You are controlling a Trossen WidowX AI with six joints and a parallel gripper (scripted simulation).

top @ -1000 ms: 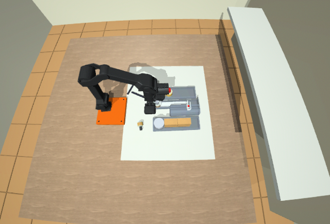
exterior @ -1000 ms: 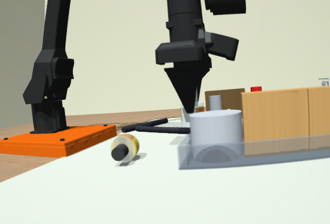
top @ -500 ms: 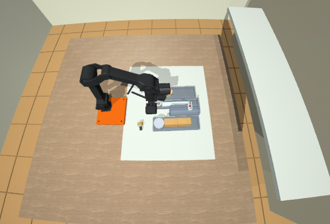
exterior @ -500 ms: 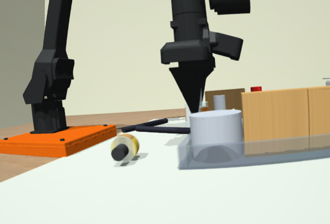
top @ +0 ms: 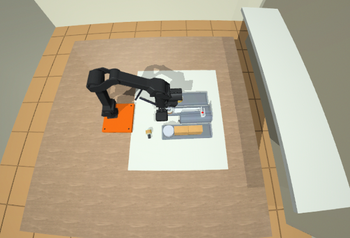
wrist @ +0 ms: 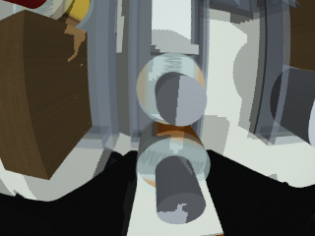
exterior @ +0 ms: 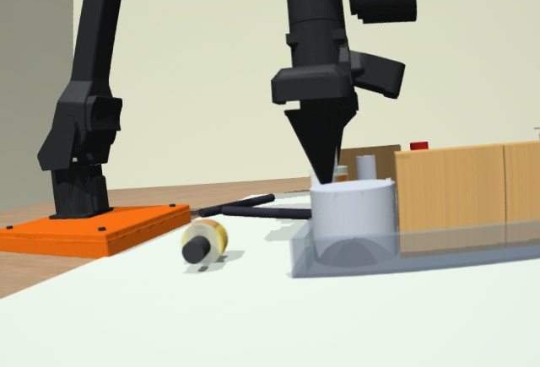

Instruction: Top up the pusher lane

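Note:
My gripper (exterior: 325,181) (wrist: 171,157) is shut on a clear jar with an orange-brown label and grey cap (wrist: 179,192), held upright at the front end of the middle sprung lane. A like jar (wrist: 148,90) stands in the lane directly behind it; its grey cap shows past my fingers. The two jars appear to touch. The pale pusher plate (wrist: 174,48) is against the rear jar's back. The held jar's base and the low front stop are hidden, so I cannot tell whether it stands on the lane floor.
A yellow-label jar (top: 148,132) (exterior: 203,240) lies in front. The near tray holds a white tub (top: 168,131) (exterior: 353,214) and wooden blocks (top: 180,130) (exterior: 449,192). Beyond the lane are a dark wooden block (wrist: 54,93) and a red-capped jar (exterior: 418,145). Black rods (exterior: 266,213) lie behind.

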